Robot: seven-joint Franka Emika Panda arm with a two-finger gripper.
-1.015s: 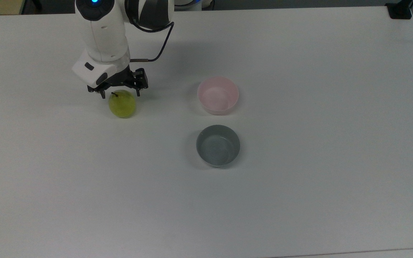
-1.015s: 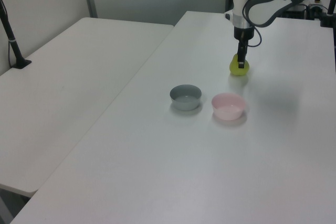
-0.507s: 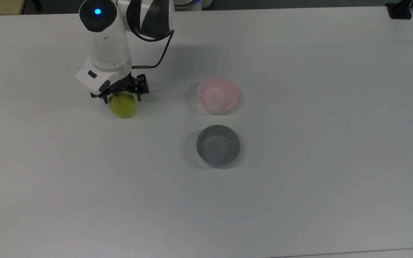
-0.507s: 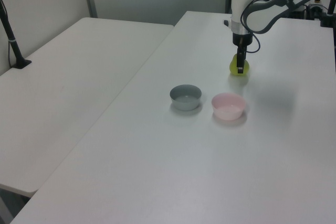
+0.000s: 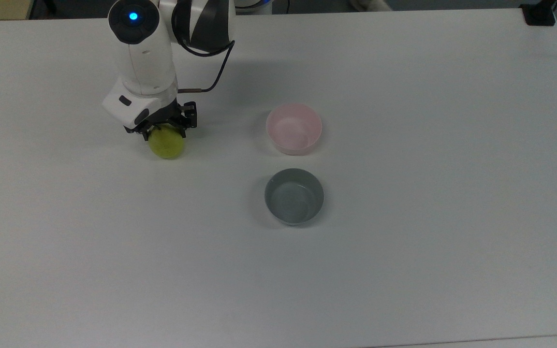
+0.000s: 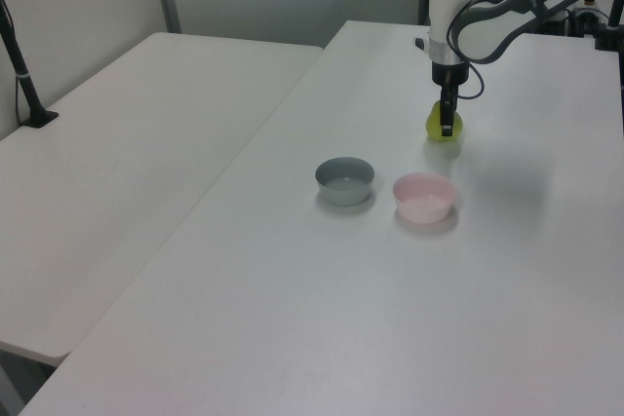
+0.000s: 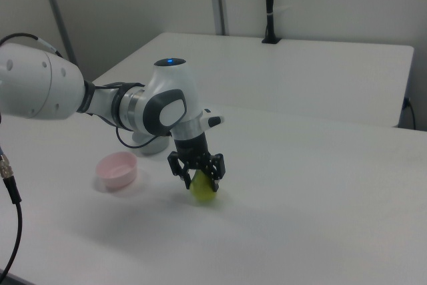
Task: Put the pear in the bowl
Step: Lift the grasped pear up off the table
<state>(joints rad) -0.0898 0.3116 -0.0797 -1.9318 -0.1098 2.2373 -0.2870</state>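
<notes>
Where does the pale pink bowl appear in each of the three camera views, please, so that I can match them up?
Top view: the pink bowl sits just right of centre, directly above the grey bowl.
Left view: it lies near the middle, right of the grey bowl.
Right view: it is at the left, partly in front of the grey bowl behind the arm.
Shared landmark: the pear under the gripper.

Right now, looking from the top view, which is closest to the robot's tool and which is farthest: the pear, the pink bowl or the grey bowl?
1. The pear, right under the tool.
2. The pink bowl, off to the top view's right.
3. The grey bowl, to the top view's lower right, farthest.
</notes>
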